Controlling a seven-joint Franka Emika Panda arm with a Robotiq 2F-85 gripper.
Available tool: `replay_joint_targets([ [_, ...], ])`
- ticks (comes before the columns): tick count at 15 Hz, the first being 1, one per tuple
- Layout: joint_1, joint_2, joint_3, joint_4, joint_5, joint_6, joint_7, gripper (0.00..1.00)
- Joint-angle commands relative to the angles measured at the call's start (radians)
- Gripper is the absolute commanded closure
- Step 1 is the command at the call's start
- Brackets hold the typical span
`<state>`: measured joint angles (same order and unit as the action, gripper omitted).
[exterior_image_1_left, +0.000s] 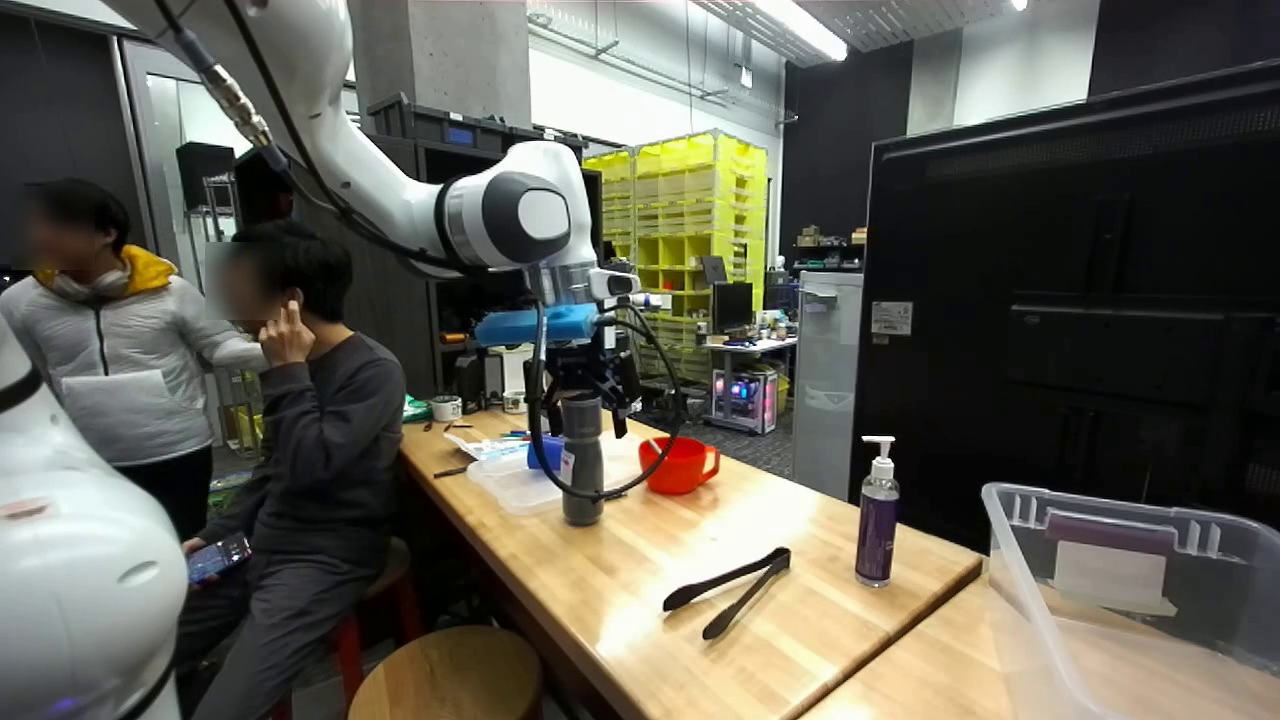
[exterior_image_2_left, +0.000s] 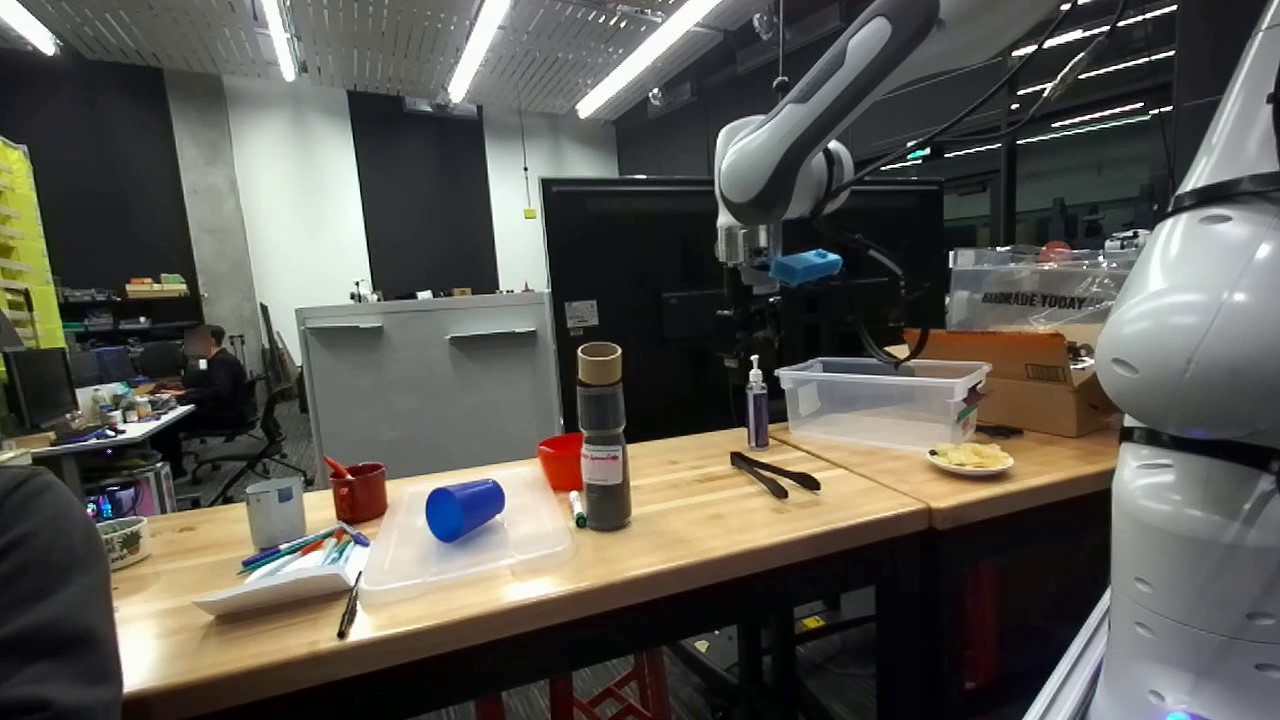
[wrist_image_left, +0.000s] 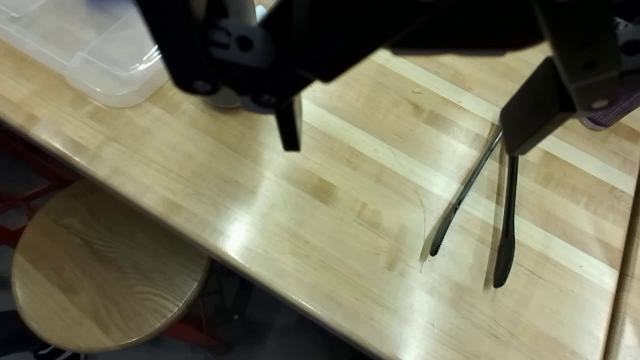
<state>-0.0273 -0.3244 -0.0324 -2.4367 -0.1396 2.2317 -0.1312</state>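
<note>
Claw spread wide, nothing held, in the wrist view; tongs lie on the table below, partly hidden behind one jaw. In an exterior view I hang above, well apart from bottle. In an exterior view, cup sits near bottle, pump near tongs. I'd call this pre-grasp positioning: any grip calls for lining up, then lowering.

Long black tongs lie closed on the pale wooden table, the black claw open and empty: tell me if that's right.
Not closed: the wrist view shows the black tongs lying splayed apart on the wooden table; the claw is open and empty.
</note>
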Motion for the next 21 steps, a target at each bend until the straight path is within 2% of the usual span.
replay_joint_targets([
  [1, -0.002, -0.003, -0.008, 0.001, 0.017, 0.015, 0.015, 0.00],
  [6, -0.042, 0.003, -0.033, 0.001, 0.023, 0.086, 0.102, 0.00],
  [11, -0.092, 0.019, -0.088, -0.022, 0.010, 0.168, 0.074, 0.00],
  [15, -0.117, 0.053, -0.159, -0.045, 0.046, 0.256, -0.015, 0.00],
  [21, -0.111, 0.122, -0.308, -0.029, 0.277, 0.300, -0.304, 0.00],
])
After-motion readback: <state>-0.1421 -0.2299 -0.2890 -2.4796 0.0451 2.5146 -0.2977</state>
